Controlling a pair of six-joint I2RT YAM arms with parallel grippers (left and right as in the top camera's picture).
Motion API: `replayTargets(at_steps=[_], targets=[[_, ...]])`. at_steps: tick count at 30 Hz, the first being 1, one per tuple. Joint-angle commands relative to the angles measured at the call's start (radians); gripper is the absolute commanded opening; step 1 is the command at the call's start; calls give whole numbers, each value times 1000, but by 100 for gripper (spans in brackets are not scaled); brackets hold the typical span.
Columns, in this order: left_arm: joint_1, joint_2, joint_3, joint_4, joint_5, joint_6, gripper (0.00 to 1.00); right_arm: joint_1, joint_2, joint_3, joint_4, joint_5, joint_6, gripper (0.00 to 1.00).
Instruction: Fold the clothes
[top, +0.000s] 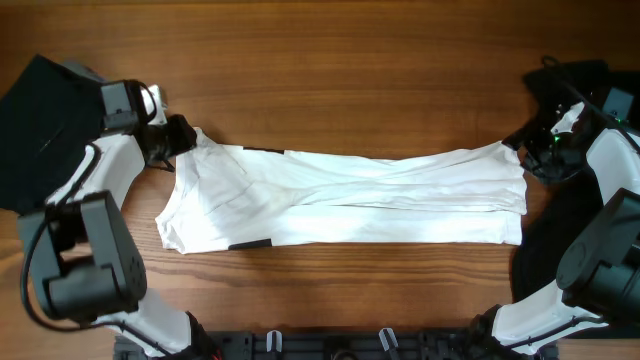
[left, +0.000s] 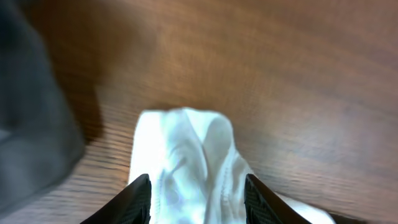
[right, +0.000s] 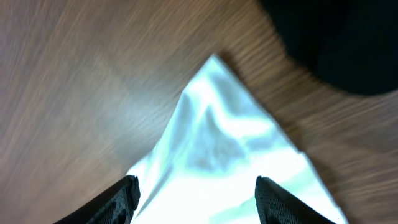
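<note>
The white T-shirt (top: 380, 195) lies as a long band on the wooden table (top: 330, 60), its long axis running from one arm to the other. The left gripper (top: 176, 136) sits at the shirt's far left corner and the right gripper (top: 530, 152) at its far right corner, so each arm is nearest its own end. In both wrist views the fingers (left: 138, 198) stand spread, with the cloth corner lying loose between and just ahead of them, clamped by neither pair. A black garment (top: 40, 120) lies beyond the shirt's left end and another dark garment (top: 570, 80) beyond its right end. Two small dark patches (top: 262, 150) show along the shirt's edges; no writing is legible.
</note>
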Motion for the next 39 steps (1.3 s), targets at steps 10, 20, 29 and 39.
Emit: replayTargets(at_steps=[10,20,29,39], targets=[[8,-200,16,-86,137,2,49,-1,-314,16,-46,-127,-100,64],[7,-652,21,-349,12,1,62,1,-686,16,-151,-183,-35,77],[8,-616,16,-710,-29,0,63,120,-636,-15,-327,-124,-80,78],[8,-397,-77,-623,-29,-28,62,286,-454,-27,-382,-111,-157,79]])
